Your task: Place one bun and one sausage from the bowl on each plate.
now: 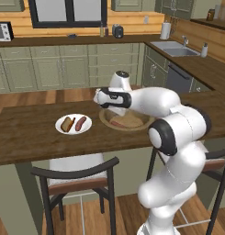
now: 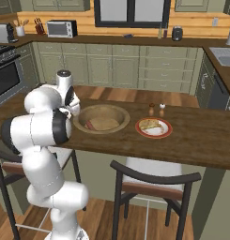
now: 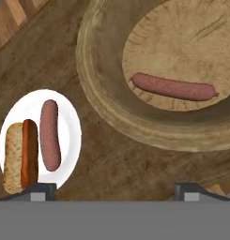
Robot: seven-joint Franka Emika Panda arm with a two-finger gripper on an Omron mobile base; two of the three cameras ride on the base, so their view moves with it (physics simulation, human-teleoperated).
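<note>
Since the sausage [image 3: 172, 87] in the bowl [image 3: 102, 93] looks soft and slippery, the spread pincer [image 3: 115, 190] should pinch it mid-length.

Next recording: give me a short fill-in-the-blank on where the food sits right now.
1. The plain white plate holds a bun and a ____.
2. The bowl has one ____ left in it.
3. The red-rimmed plate holds a bun but no ____.
4. The claw hangs over the counter, its jaws ____.

Missing words: sausage; sausage; sausage; open
</note>
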